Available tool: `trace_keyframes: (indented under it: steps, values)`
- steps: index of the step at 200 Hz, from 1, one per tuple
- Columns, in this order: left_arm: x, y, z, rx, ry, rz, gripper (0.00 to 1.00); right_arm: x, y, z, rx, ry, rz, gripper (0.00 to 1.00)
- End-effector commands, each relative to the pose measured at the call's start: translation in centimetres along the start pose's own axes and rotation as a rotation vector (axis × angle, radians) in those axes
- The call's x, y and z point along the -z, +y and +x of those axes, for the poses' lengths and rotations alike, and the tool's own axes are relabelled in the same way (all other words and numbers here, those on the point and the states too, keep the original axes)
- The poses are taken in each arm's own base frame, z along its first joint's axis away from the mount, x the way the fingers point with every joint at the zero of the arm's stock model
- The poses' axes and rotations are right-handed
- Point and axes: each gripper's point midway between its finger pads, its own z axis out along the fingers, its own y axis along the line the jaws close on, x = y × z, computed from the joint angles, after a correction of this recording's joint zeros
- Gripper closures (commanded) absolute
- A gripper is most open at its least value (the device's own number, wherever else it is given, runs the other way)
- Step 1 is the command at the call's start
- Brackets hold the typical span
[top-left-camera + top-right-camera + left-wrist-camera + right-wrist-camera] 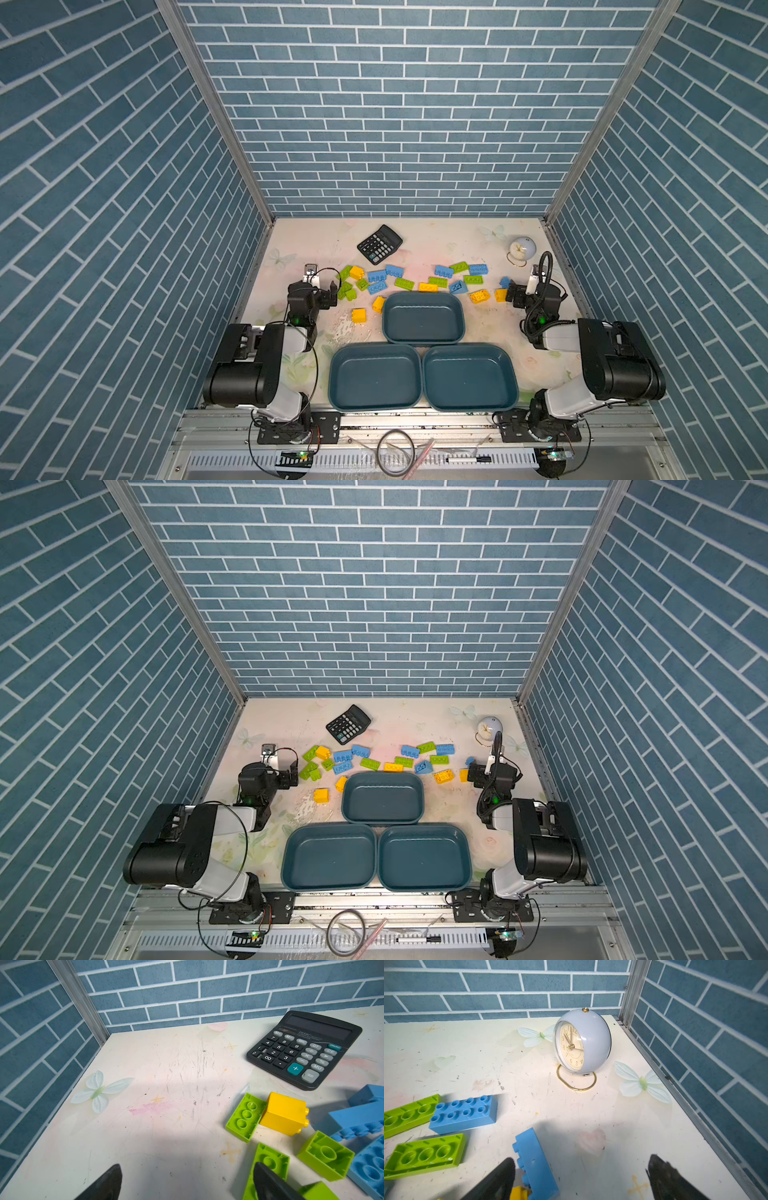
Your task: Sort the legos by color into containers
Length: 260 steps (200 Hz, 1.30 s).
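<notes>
While the left jaws gape wide, gripping nothing, one tip over an upturned lime brick (270, 1160), the right jaws stand spread and empty beside a blue brick (535, 1165) on its side. Studded plastic legos (404, 283) litter the scuffed counter (316, 241) behind three round-cornered teal containers (423, 320); a black calculator (379, 244) and domed clock (520, 249) stand beyond.
</notes>
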Motion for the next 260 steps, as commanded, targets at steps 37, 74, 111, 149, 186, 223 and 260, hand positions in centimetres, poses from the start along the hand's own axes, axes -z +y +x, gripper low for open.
trace_keyframes:
  steps: [37, 74, 111, 149, 186, 223, 260]
  values:
    - [-0.3, 0.2, -0.8, -0.001, -0.022, -0.002, 0.00, -0.2, 0.0, -0.5, -0.007, -0.012, -0.004, 0.01]
    - [-0.3, 0.2, -0.7, -0.001, -0.020, -0.001, 0.00, -0.2, 0.0, -0.4, -0.006, -0.010, -0.006, 0.01]
    - [-0.3, 0.2, -0.8, -0.002, -0.020, 0.000, 0.00, -0.2, 0.1, -0.4, -0.008, -0.010, -0.007, 0.01]
    - [-0.3, 0.2, -0.7, -0.002, -0.020, 0.000, 0.00, -0.2, 0.1, -0.4, -0.008, -0.008, -0.009, 0.01]
    - [-0.3, 0.2, -0.7, -0.002, -0.019, 0.000, 0.00, -0.2, 0.1, -0.3, -0.008, -0.008, -0.009, 0.01]
    - [0.1, 0.0, -1.5, -0.007, -0.034, 0.013, 0.00, 0.4, 1.0, -1.1, 0.018, -0.023, -0.065, 0.01]
    - [2.2, -0.5, -4.8, -0.027, -0.050, 0.060, 0.00, 2.5, 2.3, -3.3, 0.044, -0.036, -0.151, 0.01]
